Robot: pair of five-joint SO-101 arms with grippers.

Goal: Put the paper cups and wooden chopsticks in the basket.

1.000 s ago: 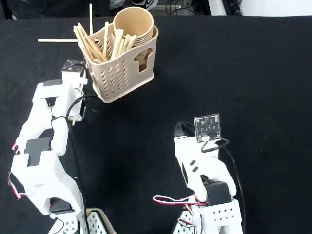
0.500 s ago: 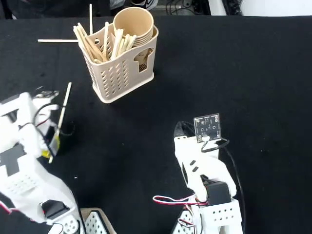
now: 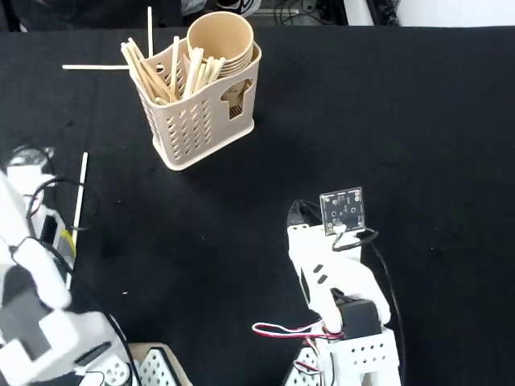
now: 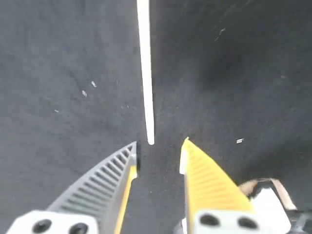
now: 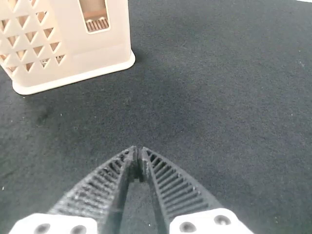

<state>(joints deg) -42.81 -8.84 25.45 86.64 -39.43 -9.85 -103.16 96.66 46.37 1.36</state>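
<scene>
A beige basket [image 3: 205,104] stands at the back of the table, with stacked paper cups [image 3: 221,36] and several wooden chopsticks [image 3: 173,72] in it. One loose chopstick [image 3: 79,205] lies by the left arm [image 3: 32,241]; the left wrist view has that chopstick [image 4: 145,73] ending just ahead of my left gripper [image 4: 160,148], which is open and not gripping it. My right gripper [image 5: 139,158] is shut on nothing, low over the mat in front of the basket [image 5: 68,44]. From above, the right gripper [image 3: 299,213] sits mid-table.
Two more chopsticks lie on the black mat behind the basket, one crosswise [image 3: 95,67] and one pointing away [image 3: 150,24]. The mat to the right of the basket is bare.
The left arm swung away from the basket toward the table's left edge, taking the chopstick along. The chopstick now sits off the open fingertips. The right arm has kept still.
</scene>
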